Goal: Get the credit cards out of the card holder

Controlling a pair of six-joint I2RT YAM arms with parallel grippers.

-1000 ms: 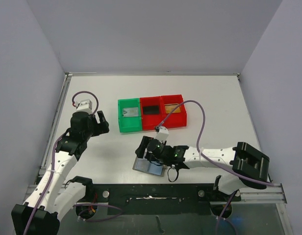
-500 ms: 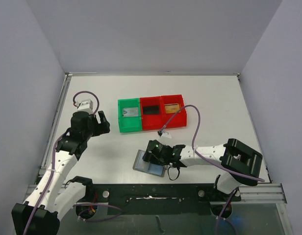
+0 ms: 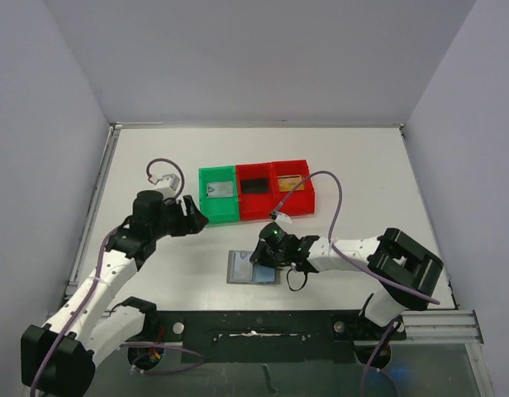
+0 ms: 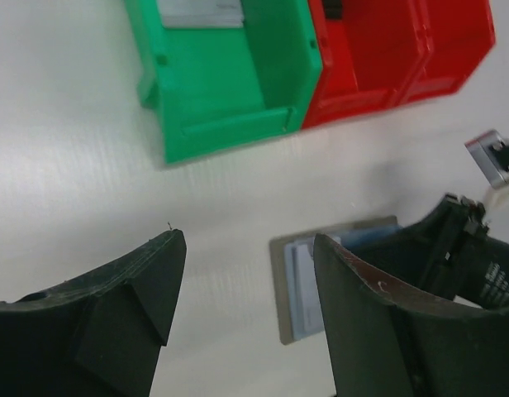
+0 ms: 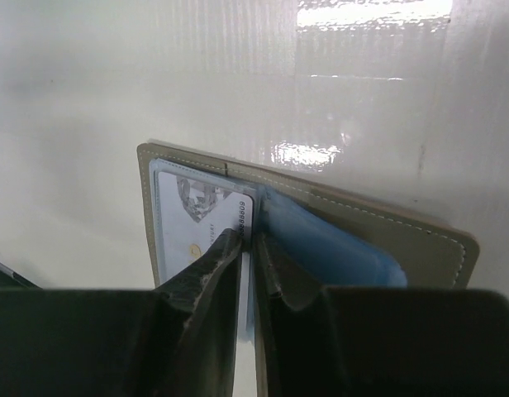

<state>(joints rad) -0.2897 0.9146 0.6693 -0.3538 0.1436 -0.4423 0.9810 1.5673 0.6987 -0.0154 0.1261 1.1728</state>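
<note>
The card holder [image 3: 240, 268] lies open and flat on the table near the front, grey outside [image 5: 407, 229] with bluish pockets inside. A silvery credit card [image 5: 192, 217] sits in its left pocket. My right gripper [image 5: 248, 238] presses down at the fold, its jaws shut beside that card's right edge. From above, my right gripper [image 3: 265, 263] covers the holder's right half. My left gripper [image 4: 248, 240] hangs open and empty above the table, between the green bin and the card holder [image 4: 297, 285]; from above my left gripper [image 3: 197, 220] is left of the holder.
Behind the holder stand a green bin [image 3: 219, 207] and two red bins [image 3: 256, 205] [image 3: 294, 198] in a row. The green one holds a silvery card [image 3: 219, 189], the middle one a black card [image 3: 254, 184]. A purple cable [image 3: 333, 207] arcs over the right arm.
My right gripper has closed at the holder's fold and shifted slightly right, and the holder now lies straighter. My left arm has swung right toward the holder, its jaws a little narrower.
</note>
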